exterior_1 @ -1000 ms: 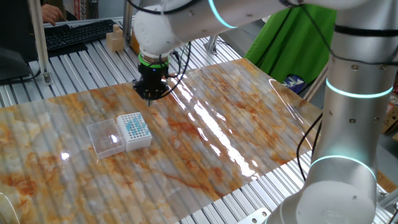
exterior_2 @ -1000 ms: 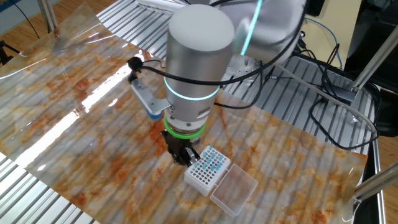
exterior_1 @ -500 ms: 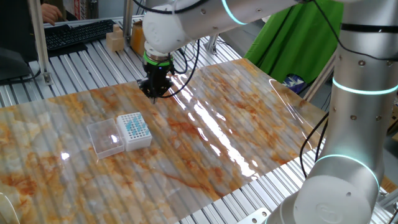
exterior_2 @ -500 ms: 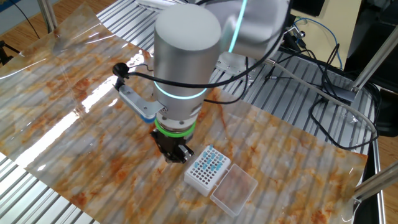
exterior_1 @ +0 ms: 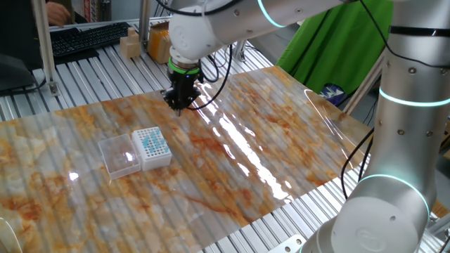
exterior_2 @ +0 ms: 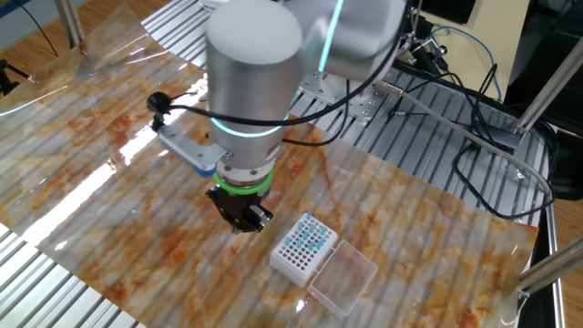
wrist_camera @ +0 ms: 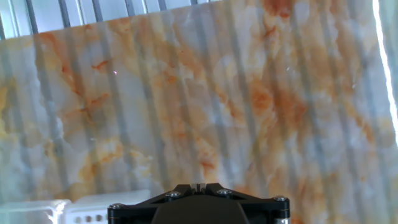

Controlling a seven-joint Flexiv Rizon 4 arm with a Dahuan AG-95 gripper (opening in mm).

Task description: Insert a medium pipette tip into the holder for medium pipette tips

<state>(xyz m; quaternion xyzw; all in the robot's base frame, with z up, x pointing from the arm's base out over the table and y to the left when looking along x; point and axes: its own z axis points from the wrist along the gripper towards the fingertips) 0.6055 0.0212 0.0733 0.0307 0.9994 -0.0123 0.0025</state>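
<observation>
The holder for medium pipette tips (exterior_1: 152,147) is a small white box with a teal-dotted grid top and a clear lid (exterior_1: 118,156) lying open beside it on the marbled mat. It also shows in the other fixed view (exterior_2: 305,248), and its white edge shows at the bottom left of the hand view (wrist_camera: 87,210). My gripper (exterior_1: 177,104) hangs above the mat, apart from the holder and further toward the back; it is also in the other fixed view (exterior_2: 244,223). In the hand view my gripper (wrist_camera: 198,185) has its jaws together. Several medium pipette tips can be made out in the holder.
A marbled orange-and-white mat (exterior_1: 267,133) covers the slatted metal table. A keyboard (exterior_1: 84,39) and small wooden blocks (exterior_1: 130,46) lie beyond the far edge. Cables (exterior_2: 474,137) lie on the slats at the right. Green cloth (exterior_1: 330,49) hangs at the back.
My gripper has moved away from the holder, along the far side of the mat. The holder and its lid have not moved.
</observation>
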